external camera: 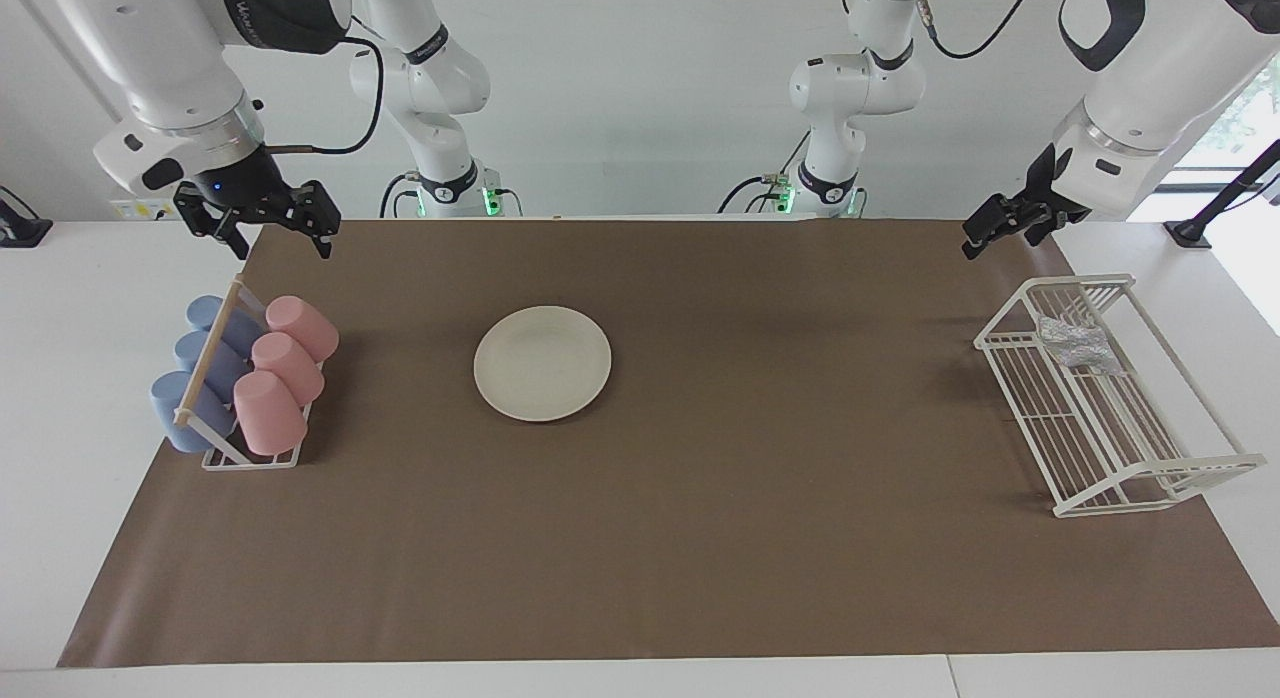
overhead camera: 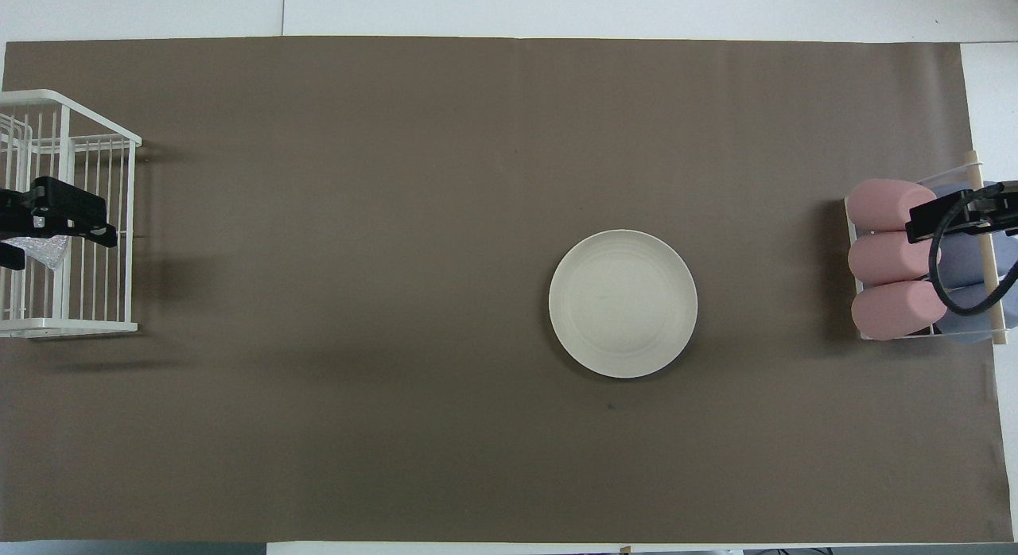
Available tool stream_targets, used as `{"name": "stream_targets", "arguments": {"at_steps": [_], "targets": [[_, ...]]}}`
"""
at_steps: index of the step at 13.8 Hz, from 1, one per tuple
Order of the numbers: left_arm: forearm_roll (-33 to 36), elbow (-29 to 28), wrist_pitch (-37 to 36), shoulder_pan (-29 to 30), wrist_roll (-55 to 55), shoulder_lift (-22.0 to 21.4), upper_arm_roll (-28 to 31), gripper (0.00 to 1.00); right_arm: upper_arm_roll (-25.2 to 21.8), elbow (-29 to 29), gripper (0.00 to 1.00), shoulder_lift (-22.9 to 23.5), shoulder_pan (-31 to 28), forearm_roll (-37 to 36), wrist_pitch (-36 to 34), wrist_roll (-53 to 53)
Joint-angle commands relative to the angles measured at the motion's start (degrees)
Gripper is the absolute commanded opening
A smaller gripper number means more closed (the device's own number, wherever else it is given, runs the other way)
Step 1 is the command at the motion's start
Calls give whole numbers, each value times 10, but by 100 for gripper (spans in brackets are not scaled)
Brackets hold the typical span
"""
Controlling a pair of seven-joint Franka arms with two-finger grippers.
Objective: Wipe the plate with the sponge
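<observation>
The plate (external camera: 542, 363) lies bare on the brown mat (external camera: 700, 538), nearer the right arm's end of the table. The sponge (external camera: 1075, 344), a silvery wad, rests in the white wire rack (external camera: 1150, 478) well apart from the plate, toward the left arm's end; from overhead the left gripper (external camera: 985, 228) covers most of it. That gripper hangs over the rack's robot-side end, fingers apart, holding nothing. The right gripper (external camera: 268, 226), likewise spread and empty, hangs over the cup rack (external camera: 250, 460) with its pink cups (external camera: 280, 373) and partly hidden blue cups (external camera: 195, 378).
</observation>
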Motion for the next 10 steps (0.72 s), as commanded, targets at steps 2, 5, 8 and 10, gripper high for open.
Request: {"name": "stream_targets", "arguments": {"at_steps": [2,5,8,10], "targets": [[-10,-18,14,-1,6,-13,6,100,4,4,100,-1,-2,-1,-8,12],[-10,-18,13,-2,1,-13,6,100,4,4,100,-1,-2,0,-8,12],[-10,-19,13,-3,4,-13,6,100,4,4,100,-1,-2,-1,-9,12],[-9,-22,15,-3,7,-14,6,100,4,4,100,-1,-2,0,-10,13]]}}
